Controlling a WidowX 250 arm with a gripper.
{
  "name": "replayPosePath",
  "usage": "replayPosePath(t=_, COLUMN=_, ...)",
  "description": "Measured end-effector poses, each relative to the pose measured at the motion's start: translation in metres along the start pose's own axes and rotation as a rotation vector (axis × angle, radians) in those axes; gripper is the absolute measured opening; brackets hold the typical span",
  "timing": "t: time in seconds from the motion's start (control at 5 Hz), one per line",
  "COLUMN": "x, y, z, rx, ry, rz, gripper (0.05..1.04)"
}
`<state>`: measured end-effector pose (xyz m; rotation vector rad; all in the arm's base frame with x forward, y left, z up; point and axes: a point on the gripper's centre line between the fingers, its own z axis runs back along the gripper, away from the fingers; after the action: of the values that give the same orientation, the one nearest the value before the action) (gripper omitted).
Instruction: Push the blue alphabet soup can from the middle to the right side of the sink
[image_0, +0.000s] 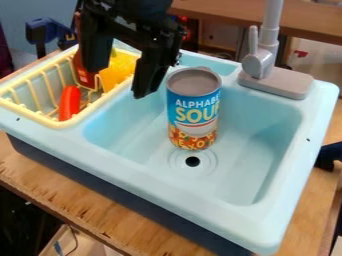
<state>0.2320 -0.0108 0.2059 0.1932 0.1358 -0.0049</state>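
My black gripper (119, 81) hangs from the top edge, over the right side of the dish rack, with its two fingers wide apart and nothing held. Behind and between them lies a yellow item (118, 69) in the rack. A soup can (194, 109) with a blue, white and orange label stands upright in the light-blue sink (257, 145), behind the drain hole. The can is to the right of my gripper, apart from it. A red-orange item (69, 102) and a darker red item (84, 71), partly covered by my left finger, are also in the rack.
The pale yellow wire rack (79, 119) fills the sink unit's left part. A grey faucet (259, 64) rises at the back right on its grey base. The unit stands on a wooden table (87, 210), and a brown wooden surface (304, 22) runs behind.
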Motion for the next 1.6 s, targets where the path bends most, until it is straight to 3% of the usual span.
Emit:
replayPosePath(t=0.2, x=0.002, y=-0.001, z=-0.006, rx=0.005, ry=0.028, rz=-0.005, gripper=1.002)
replayPosePath(t=0.6, x=0.043, y=0.018, z=0.007, rx=-0.006, ry=-0.033, rz=0.023, gripper=1.002)
replayPosePath(t=1.0, x=0.071, y=0.026, z=-0.011, rx=0.079, ry=-0.027, rz=-0.044, gripper=1.002)
replayPosePath(t=1.6, x=0.098, y=0.045, z=-0.025, rx=0.142, ry=-0.024, rz=-0.058, gripper=1.002)
